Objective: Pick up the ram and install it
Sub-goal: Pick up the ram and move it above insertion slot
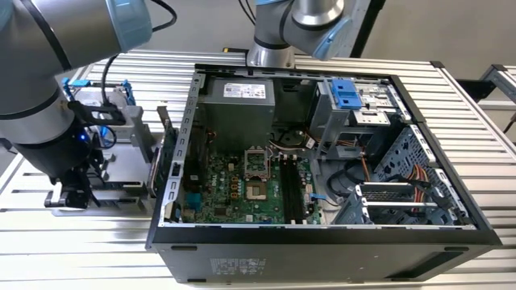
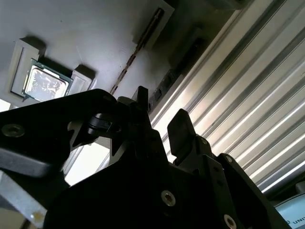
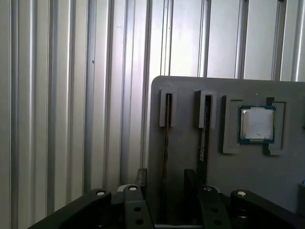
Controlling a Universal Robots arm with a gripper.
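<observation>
My hand [image 3: 166, 179] has its fingers apart, one on each side of the ram [image 3: 166, 136]. The ram stands on edge in the grey tray [image 3: 186, 86], its long side pointing away from my hand.

Bare ribbed metal table [image 1: 48, 241] in the exterior view's lower left, wide open there. The claw [image 1: 69, 194] is low over the grey slotted tray [image 1: 129, 187], hemmed on the exterior view's right by the side wall of the black computer case [image 1: 322, 260]. Case top is open: the long black memory slots [image 1: 292, 187] are reachable from above, grey power supply box [image 1: 238, 115] and orange cables [image 1: 407, 175] crowding nearby.
</observation>
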